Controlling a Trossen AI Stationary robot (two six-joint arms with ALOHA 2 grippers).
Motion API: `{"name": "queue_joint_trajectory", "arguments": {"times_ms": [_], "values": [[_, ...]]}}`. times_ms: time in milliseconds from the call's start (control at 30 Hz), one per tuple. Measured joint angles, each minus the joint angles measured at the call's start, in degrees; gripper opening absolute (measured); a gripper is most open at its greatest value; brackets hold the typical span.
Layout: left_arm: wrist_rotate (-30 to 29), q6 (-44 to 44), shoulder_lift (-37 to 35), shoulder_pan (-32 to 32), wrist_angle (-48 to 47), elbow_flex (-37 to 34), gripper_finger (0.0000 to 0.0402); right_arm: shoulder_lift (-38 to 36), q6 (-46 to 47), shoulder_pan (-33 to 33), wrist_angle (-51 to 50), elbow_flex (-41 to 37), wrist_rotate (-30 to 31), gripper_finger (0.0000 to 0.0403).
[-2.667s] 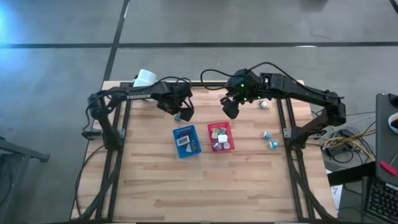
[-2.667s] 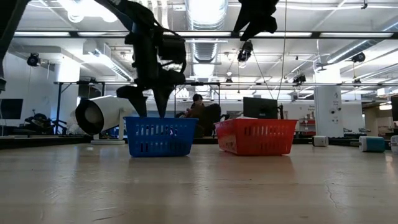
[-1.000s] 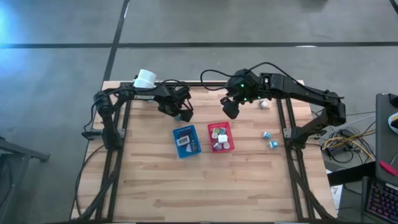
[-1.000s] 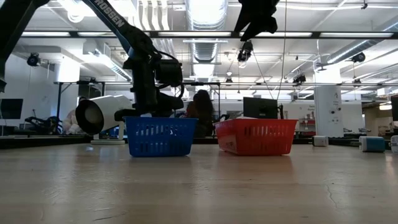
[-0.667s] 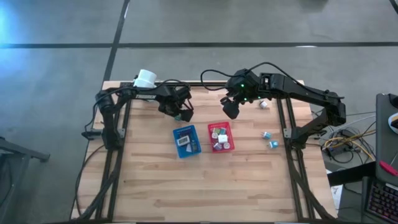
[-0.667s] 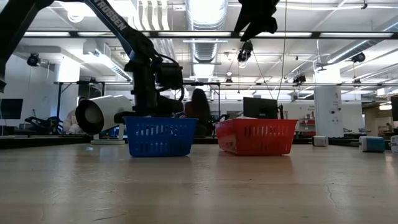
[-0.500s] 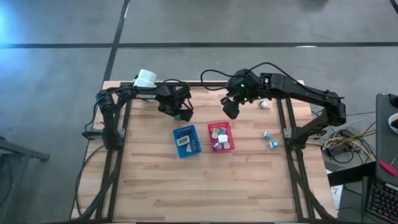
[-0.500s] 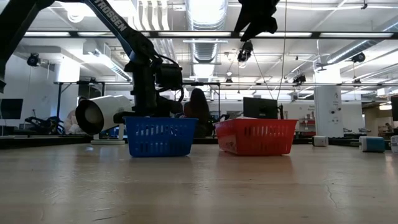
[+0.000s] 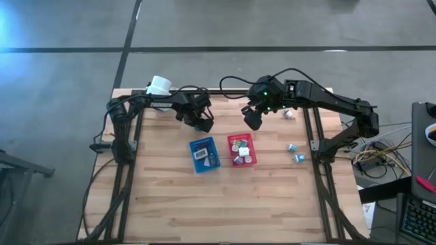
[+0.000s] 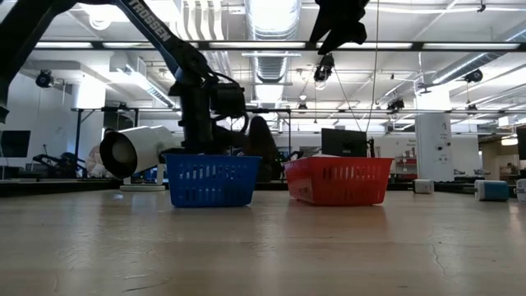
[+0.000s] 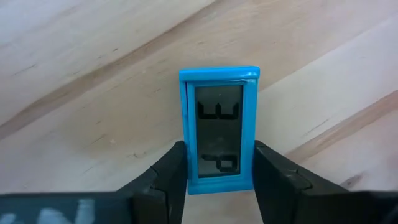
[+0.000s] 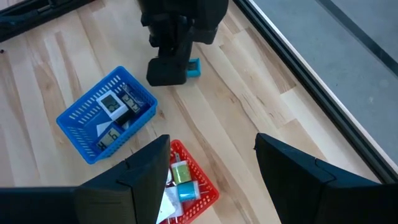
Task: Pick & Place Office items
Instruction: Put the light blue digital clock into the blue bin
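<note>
My left gripper (image 11: pixel 219 163) pinched a small blue timer (image 11: pixel 219 127) lying flat on the table (image 9: pixel 170 197) near its far edge; my right gripper (image 12: pixel 211 168) hung spread above the red basket (image 12: pixel 199 186).

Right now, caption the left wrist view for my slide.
Left gripper straddles a small blue-framed timer lying on the wooden table.
</note>
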Motion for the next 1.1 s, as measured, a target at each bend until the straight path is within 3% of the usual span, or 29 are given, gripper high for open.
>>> {"name": "queue_joint_trajectory", "arguments": {"times_ms": [233, 633, 1100], "values": [[3.7, 0.6, -1.6, 0.0, -0.8, 1.6, 0.0144, 0.0, 0.0, 0.0, 0.0, 0.0, 0.0, 0.0231], [2.5, 3.9, -9.5, -1.0, -12.9, 10.9, 0.0144, 0.0, 0.0, 0.0, 0.0, 0.0, 0.1, 0.0231], [3.2, -4.2, -18.5, -12.5, -17.8, 14.2, 0.0144, 0.0, 0.0, 0.0, 0.0, 0.0, 0.1, 0.0231]]}}
